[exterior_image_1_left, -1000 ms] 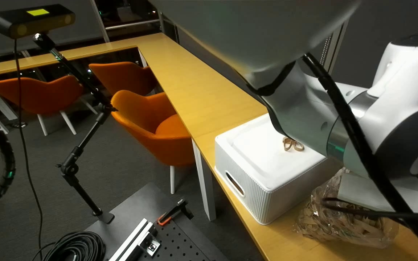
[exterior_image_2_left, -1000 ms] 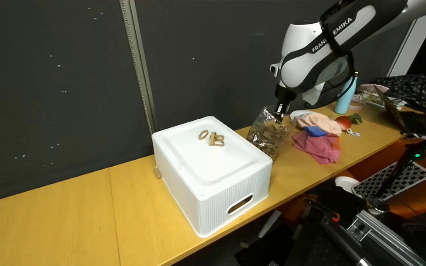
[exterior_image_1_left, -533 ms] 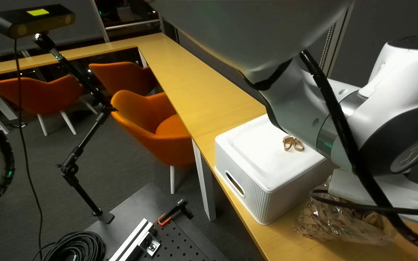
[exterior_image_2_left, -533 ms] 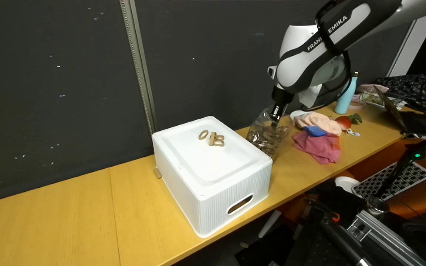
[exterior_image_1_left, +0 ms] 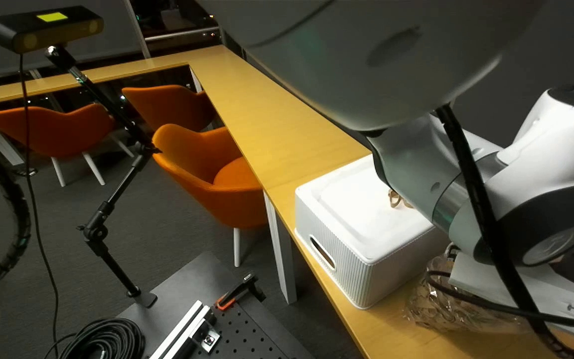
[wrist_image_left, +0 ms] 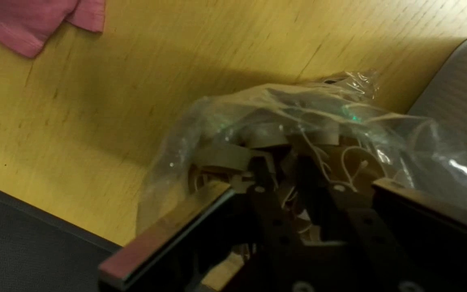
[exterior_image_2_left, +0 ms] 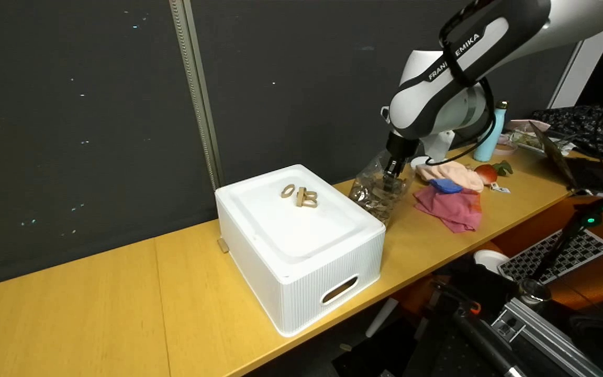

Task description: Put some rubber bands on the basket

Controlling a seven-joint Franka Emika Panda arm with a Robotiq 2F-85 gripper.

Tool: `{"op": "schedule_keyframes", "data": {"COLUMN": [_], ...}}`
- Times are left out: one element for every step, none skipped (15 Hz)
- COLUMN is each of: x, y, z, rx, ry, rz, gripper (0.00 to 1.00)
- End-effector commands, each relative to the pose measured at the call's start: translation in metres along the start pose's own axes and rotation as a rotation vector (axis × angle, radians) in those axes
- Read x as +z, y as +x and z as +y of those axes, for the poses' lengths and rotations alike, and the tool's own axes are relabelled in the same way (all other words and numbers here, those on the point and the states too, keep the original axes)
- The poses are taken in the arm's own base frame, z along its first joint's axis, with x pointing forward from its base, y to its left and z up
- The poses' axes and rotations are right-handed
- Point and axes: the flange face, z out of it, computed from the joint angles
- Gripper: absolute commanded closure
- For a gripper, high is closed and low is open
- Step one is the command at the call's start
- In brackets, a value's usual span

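The claw (wrist_image_left: pixel 285 168) is dipping deeper into the clear bag (exterior_image_2_left: pixel 368 199) on the tabletop (exterior_image_2_left: pixel 92 309) than half a second ago; loose rubber bands (exterior_image_2_left: pixel 306 198) are lying unmoved on the white basket (exterior_image_2_left: pixel 291 235). Wrist view is showing more bands (wrist_image_left: pixel 225 157) inside the bag, fingertips (wrist_image_left: pixel 261 172) standing slightly apart; in an exterior view the arm (exterior_image_1_left: pixel 416 172) is hiding the claw and some loose bands.

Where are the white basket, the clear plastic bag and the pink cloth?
White basket (exterior_image_2_left: pixel 309 233): in an exterior view, on its flat top.
Clear plastic bag (exterior_image_2_left: pixel 372 197): in an exterior view, on its side.
Pink cloth (exterior_image_2_left: pixel 449 210): in an exterior view, on its middle.
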Motion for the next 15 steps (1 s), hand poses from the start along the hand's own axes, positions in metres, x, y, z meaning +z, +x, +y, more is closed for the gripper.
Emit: {"op": "schedule_keyframes", "data": {"x": [0.005, 0.008, 0.011, 0.016, 0.023, 0.027, 0.032, 0.034, 0.038, 0.041, 0.043, 0.045, 0.045, 0.045, 0.045], "y": [0.0, 0.0, 0.0, 0.001, 0.001, 0.001, 0.002, 0.002, 0.002, 0.001, 0.001, 0.001, 0.001, 0.002, 0.002], "z": [0.004, 0.005, 0.005, 0.004, 0.003, 0.002, 0.001, 0.001, 0.001, 0.001, 0.003, 0.003, 0.004, 0.005, 0.006], "rx": [-0.008, -0.008, -0.012, -0.018, -0.024, -0.029, -0.032, -0.036, -0.042, -0.046, -0.048, -0.05, -0.054, -0.055, -0.056], "ry": [0.017, 0.021, 0.025, 0.03, 0.035, 0.039, 0.042, 0.041, 0.039, 0.041, 0.039, 0.038, 0.033, 0.028, 0.025], "rz": [0.03, 0.029, 0.03, 0.028, 0.022, 0.02, 0.017, 0.017, 0.019, 0.023, 0.025, 0.027, 0.032, 0.039, 0.046], "gripper": [0.45, 0.37, 0.3, 0.22, 0.15, 0.07, 0.04, 0.02, 0.0, 0.0, 0.01, 0.06, 0.11, 0.3, 0.31]}}
